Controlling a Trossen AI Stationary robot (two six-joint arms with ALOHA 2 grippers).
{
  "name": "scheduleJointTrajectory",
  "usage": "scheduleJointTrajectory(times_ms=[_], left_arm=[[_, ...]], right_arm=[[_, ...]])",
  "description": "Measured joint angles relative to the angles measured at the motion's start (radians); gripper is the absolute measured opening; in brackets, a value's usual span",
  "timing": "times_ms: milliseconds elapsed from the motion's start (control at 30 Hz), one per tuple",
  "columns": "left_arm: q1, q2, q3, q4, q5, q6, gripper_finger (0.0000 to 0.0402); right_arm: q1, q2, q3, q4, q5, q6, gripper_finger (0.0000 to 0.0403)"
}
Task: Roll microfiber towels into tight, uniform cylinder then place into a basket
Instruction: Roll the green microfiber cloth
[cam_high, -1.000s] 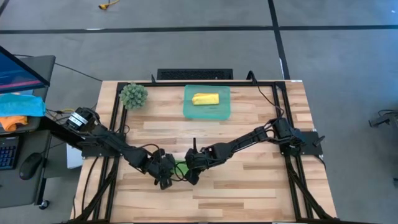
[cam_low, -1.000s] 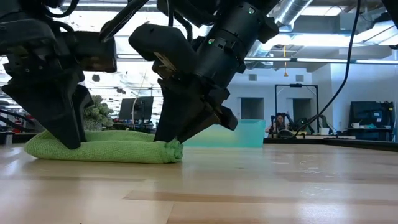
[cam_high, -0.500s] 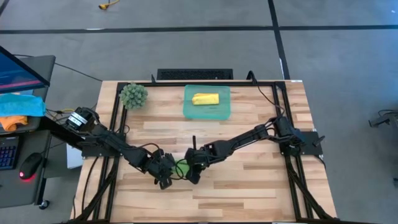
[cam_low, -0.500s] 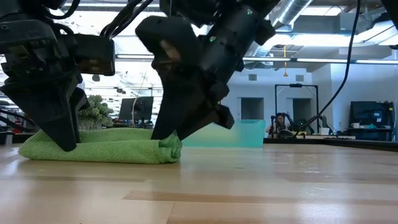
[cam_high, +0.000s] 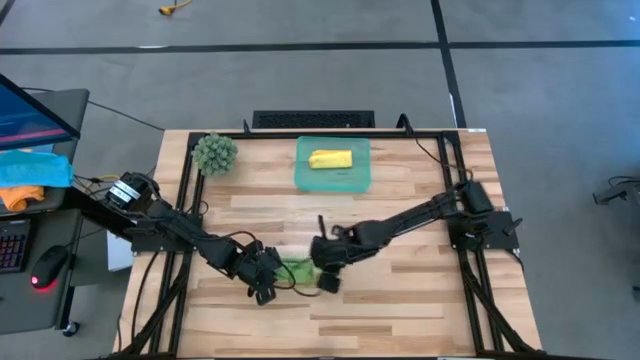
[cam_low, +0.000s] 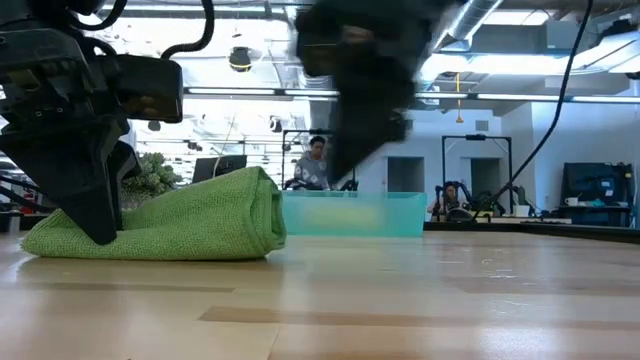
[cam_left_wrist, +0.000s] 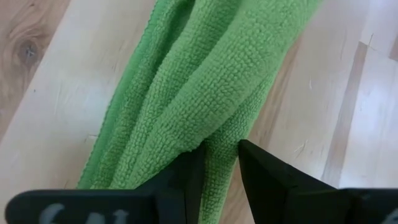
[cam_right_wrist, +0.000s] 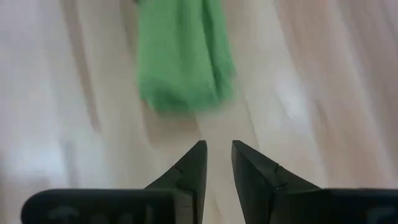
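Observation:
The light green towel (cam_low: 180, 220) lies loosely rolled on the table, near the front middle (cam_high: 297, 272). My left gripper (cam_high: 265, 287) is shut on the roll's left end (cam_left_wrist: 186, 93). My right gripper (cam_high: 328, 280) hangs above the table just right of the towel. It is slightly open with nothing between its fingers (cam_right_wrist: 217, 146), and shows blurred in the low view (cam_low: 365, 120). The yellow towel (cam_high: 330, 159) lies rolled inside the teal basket (cam_high: 305, 180) at the far middle. My left gripper pinches a thick fold of the green roll (cam_left_wrist: 219, 152) between its two fingers, at the roll's left end. The fingers (cam_low: 95, 225) slant steeply down from above. Several layers bunch at the hold. The roll rests on the table, its right end (cam_low: 255, 195) puffed up.
A fuzzy green ball (cam_high: 214, 153) sits at the far left corner of the table. Black frame rails (cam_high: 185, 200) run along both sides. Blue and orange cloths (cam_high: 30, 172) lie on a desk off the table's left. A person (cam_low: 315, 160) sits in the room behind.
My right gripper has let go of the towel's right end, risen, rolled at the wrist, and moved a little toward the table's right edge. That freed right end has sprung up and loosened, while the left end stays down under my still left gripper.

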Motion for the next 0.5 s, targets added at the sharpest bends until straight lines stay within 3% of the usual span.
scheduleJointTrajectory(times_ms=[67, 300, 500], left_arm=[[0.0, 0.0, 0.0, 0.004, -0.001, -0.011, 0.0096], [0.0, 0.0, 0.0, 0.011, -0.005, -0.048, 0.0096], [0.0, 0.001, 0.002, 0.014, -0.006, -0.055, 0.0096]], right_arm=[[0.02, -0.048, -0.034, -0.067, 0.038, -0.026, 0.0098], [0.091, -0.234, -0.217, -0.008, 0.09, -0.084, 0.0098], [0.126, -0.318, -0.452, 0.372, 0.096, 0.003, 0.0098]])
